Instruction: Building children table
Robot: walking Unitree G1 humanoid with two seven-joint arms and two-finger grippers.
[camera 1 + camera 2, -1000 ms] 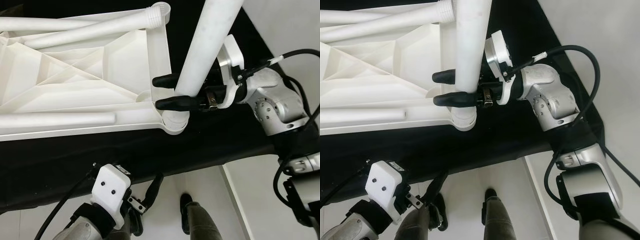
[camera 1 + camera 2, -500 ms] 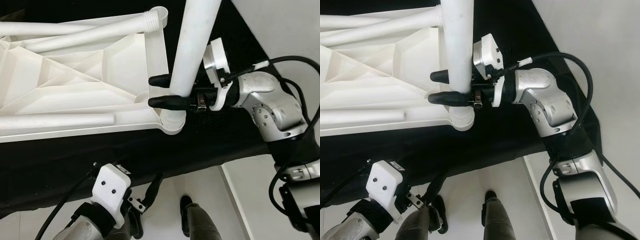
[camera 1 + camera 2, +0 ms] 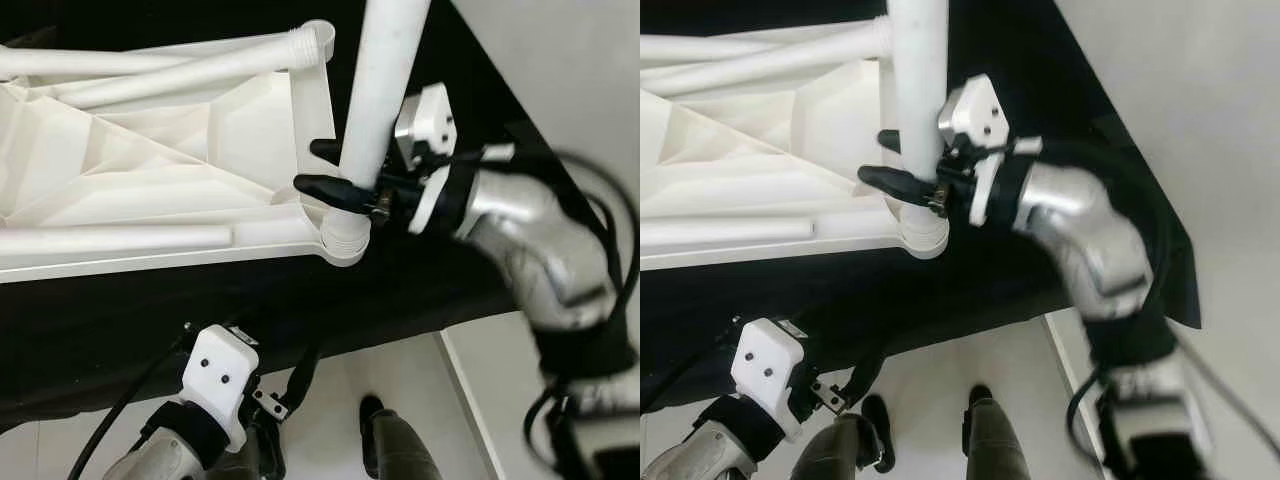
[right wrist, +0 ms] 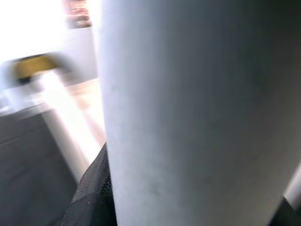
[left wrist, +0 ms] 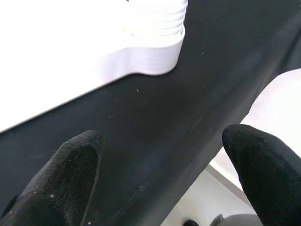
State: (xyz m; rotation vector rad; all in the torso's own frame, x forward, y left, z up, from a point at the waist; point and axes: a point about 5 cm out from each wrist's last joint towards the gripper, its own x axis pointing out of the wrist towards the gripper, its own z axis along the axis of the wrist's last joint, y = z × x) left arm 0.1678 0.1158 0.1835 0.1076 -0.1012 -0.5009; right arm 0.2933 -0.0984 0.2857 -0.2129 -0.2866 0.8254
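Compared with a second ago, the right gripper, its black fingers clamped around the tall white plastic table leg, sits further toward the robot's left and nearer the round ribbed corner socket of the upturned white plastic tabletop. The leg now stands closer to upright than before, its lower end meeting the socket where earlier it leaned away to the right. The fingers have turned: they no longer lie level side by side but slant, the nearer one angled down toward the socket. The silver right forearm has swung in over the black cloth and appears motion-blurred.
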